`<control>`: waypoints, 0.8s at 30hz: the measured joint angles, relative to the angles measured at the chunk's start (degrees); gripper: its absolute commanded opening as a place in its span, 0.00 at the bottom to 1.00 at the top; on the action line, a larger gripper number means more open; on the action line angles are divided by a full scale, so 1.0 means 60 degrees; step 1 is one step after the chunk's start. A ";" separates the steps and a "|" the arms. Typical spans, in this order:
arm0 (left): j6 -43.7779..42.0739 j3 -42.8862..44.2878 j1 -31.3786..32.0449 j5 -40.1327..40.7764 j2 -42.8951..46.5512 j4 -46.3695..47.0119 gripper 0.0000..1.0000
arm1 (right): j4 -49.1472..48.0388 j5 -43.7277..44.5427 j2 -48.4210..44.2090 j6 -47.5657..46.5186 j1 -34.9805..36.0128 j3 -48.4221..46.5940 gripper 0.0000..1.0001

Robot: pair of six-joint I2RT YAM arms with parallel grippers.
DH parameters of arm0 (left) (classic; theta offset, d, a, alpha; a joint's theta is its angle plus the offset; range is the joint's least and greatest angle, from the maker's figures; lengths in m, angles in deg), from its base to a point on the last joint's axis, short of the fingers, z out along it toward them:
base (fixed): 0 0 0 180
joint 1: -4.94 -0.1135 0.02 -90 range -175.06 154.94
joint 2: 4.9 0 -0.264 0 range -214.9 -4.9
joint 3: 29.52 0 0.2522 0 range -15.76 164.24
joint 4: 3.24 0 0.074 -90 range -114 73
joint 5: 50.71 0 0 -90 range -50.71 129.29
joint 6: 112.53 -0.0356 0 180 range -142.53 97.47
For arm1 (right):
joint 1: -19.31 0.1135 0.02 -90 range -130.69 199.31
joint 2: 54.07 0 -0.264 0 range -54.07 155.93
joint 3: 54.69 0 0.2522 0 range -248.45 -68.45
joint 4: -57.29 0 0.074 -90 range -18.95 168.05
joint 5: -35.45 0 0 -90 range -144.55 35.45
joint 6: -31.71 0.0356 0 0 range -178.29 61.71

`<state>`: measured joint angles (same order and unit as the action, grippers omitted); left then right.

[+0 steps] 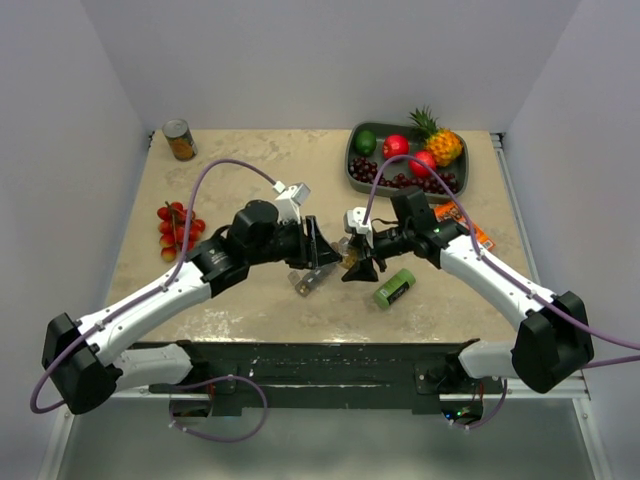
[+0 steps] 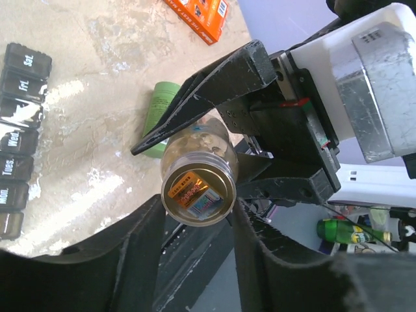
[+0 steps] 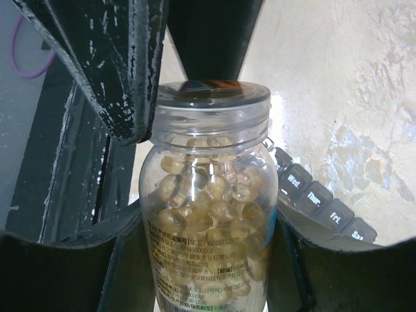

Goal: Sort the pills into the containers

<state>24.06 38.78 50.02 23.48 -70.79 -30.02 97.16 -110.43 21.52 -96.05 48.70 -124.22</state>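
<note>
A clear plastic bottle [image 3: 208, 247] full of yellowish-amber pills [image 3: 208, 195] is held roughly upright above the table. My right gripper [image 3: 208, 260] is shut on the bottle's body. My left gripper [image 2: 197, 214] faces it, and its fingers [image 2: 146, 240] are closing on both sides of the bottle's cap [image 2: 198, 192]. From above, the two grippers meet at the table's middle, with the left gripper [image 1: 318, 243] and the right gripper [image 1: 355, 262] end to end. The grey strip of lidded compartments [image 1: 312, 282] lies on the table just below them, one end lid open. It also shows in the left wrist view [image 2: 19, 117] and the right wrist view [image 3: 318, 198].
A green cylinder [image 1: 394, 288] lies right of the grippers. An orange packet [image 1: 462, 222] lies under the right arm. A dark fruit tray [image 1: 356, 172] stands at the back right. Cherry tomatoes [image 1: 177, 225] lie at the left and a can [image 1: 180, 140] stands at the back left.
</note>
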 measured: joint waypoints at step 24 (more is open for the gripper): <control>-0.7450 0.0226 -0.0776 -0.3803 -0.0933 0.0255 0.78 | 0.0484 0.0069 -0.0022 -0.0127 -0.0025 0.0040 0.02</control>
<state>-20.64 40.14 45.37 0.66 -76.38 -28.49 100.07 -110.01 21.39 -96.81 48.54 -123.98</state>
